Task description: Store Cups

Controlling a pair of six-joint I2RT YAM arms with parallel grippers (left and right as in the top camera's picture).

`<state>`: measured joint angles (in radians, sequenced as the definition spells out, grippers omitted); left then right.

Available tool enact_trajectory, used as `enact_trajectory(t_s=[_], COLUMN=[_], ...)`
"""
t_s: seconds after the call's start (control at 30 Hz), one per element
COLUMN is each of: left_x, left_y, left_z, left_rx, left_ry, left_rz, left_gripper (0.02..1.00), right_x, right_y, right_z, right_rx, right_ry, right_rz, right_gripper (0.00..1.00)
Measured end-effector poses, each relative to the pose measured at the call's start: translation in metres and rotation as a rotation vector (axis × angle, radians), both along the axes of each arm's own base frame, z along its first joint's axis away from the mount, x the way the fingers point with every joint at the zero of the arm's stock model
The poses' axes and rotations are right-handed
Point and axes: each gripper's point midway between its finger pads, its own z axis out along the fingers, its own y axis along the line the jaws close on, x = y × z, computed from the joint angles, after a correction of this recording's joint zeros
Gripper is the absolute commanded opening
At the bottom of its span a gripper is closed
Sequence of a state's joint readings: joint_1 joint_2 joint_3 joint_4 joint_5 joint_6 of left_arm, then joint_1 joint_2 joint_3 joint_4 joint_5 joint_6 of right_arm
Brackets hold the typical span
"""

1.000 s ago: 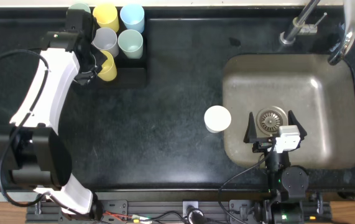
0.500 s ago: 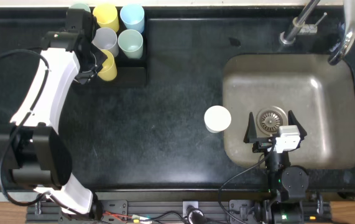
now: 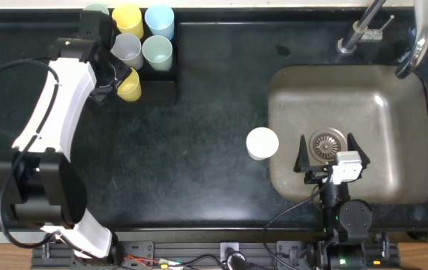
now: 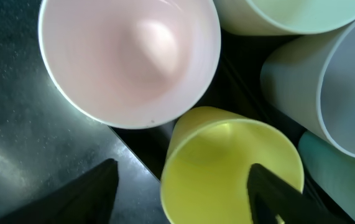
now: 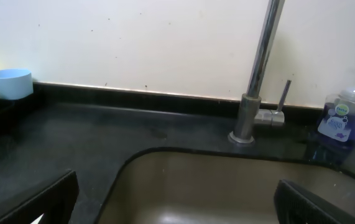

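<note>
**Top view.** The left gripper (image 3: 112, 81) sits at the 9 o'clock end of the black rack (image 3: 161, 90), which lies toward 10 o'clock on the dark counter (image 3: 199, 172). The yellow cup (image 3: 130, 85) stands in the rack, right against the gripper at its 3 o'clock side. At 12 o'clock from that cup stands a grey cup (image 3: 127, 48), with a mint cup (image 3: 157, 52) just beside it at 3 o'clock. A second yellow cup (image 3: 127, 19) and a blue cup (image 3: 159, 20) stand behind them. A white cup (image 3: 261, 142) stands alone on the counter, just at 9 o'clock of the sink (image 3: 393, 187) and well apart from the rack. The right gripper (image 3: 326, 159) hangs over the sink near the drain (image 3: 327, 142), its fingers spread with nothing between them.

**Left wrist view.** This view looks down into the yellow cup's (image 4: 227, 168) open mouth. The left gripper (image 4: 184, 163) is released. One finger stands clear of the cup's wall with dark surface between them, and the other overlaps the cup's mouth. The view also brings in a pink cup (image 4: 130, 56) just beside the yellow one, and the grey cup (image 4: 345, 93) on its other side.

**Right wrist view.** The right gripper (image 5: 174, 180) is spread wide over the basin (image 5: 196, 186). The view adds the faucet (image 5: 258, 74) seen from the side and a soap bottle (image 5: 341, 115). The blue cup (image 5: 9, 83) shows far off.
</note>
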<state>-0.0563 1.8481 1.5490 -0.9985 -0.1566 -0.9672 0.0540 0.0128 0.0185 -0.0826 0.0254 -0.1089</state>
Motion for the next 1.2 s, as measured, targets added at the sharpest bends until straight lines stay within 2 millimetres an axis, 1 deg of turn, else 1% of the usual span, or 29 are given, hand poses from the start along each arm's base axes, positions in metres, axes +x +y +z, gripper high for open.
enact_trajectory(t_s=[0.13, 0.2, 0.23, 0.3, 0.4, 0.53, 0.63, 0.7, 0.77, 0.83, 0.97, 1.07, 1.1, 1.13, 1.17, 1.2], left_x=[-0.001, -0.003, -0.004, -0.007, -0.017, -0.04, -0.056, -0.068, -0.084, -0.102, -0.142, -0.168, -0.173, -0.174, -0.174, -0.173], left_y=[-0.009, -0.019, -0.025, -0.037, -0.054, -0.074, -0.076, -0.073, -0.068, -0.061, -0.041, -0.025, -0.021, -0.017, -0.014, -0.012], left_z=[0.005, 0.018, 0.027, 0.05, 0.094, 0.155, 0.193, 0.208, 0.213, 0.209, 0.186, 0.169, 0.169, 0.173, 0.181, 0.193], left_rx=[-0.014, -0.028, -0.037, -0.049, -0.053, -0.027, 0.016, 0.052, 0.089, 0.123, 0.182, 0.218, 0.233, 0.249, 0.27, 0.299], left_ry=[-0.012, -0.04, -0.061, -0.119, -0.229, -0.392, -0.531, -0.621, -0.702, -0.766, -0.835, -0.886, -0.925, -0.978, -1.052, -1.149], left_rz=[-0.024, -0.05, -0.068, -0.114, -0.205, -0.375, -0.476, -0.518, -0.553, -0.569, -0.561, -0.527, -0.509, -0.492, -0.473, -0.458], left_gripper=[0.952, 1.0, 0.998, 1.0, 1.0, 0.998, 1.0, 0.998, 1.0, 1.0, 1.0, 1.0, 1.0, 1.0, 1.0, 1.0], right_x=[0.0, 0.0, 0.0, 0.0, 0.0, 0.0, 0.0, 0.0, 0.0, 0.0, 0.0, 0.0, 0.0, 0.0, 0.0, 0.0], right_y=[0.0, 0.0, 0.0, 0.0, 0.0, 0.0, 0.0, 0.0, 0.0, 0.0, 0.0, 0.0, 0.0, 0.0, 0.0, 0.0], right_z=[0.0, 0.0, 0.0, 0.0, 0.0, 0.0, 0.0, 0.0, 0.0, 0.0, 0.0, 0.0, 0.0, 0.0, 0.0, 0.0], right_rx=[0.0, 0.0, 0.0, 0.0, 0.0, 0.0, 0.0, 0.0, 0.0, 0.0, 0.0, 0.0, 0.001, 0.0, 0.0, 0.0], right_ry=[0.0, 0.0, 0.0, 0.0, 0.0, 0.0, 0.001, 0.0, 0.001, 0.0, 0.001, 0.0, 0.0, 0.0, 0.0, 0.0], right_rz=[0.0, 0.0, 0.0, 0.0, 0.0, 0.0, 0.0, 0.0, 0.0, 0.0, 0.0, 0.0, 0.0, 0.0, 0.0, 0.0], right_gripper=[0.998, 0.998, 0.996, 0.996, 0.998, 0.996, 0.998, 0.998, 0.998, 0.998, 0.998, 0.998, 0.996, 0.998, 0.998, 0.996])
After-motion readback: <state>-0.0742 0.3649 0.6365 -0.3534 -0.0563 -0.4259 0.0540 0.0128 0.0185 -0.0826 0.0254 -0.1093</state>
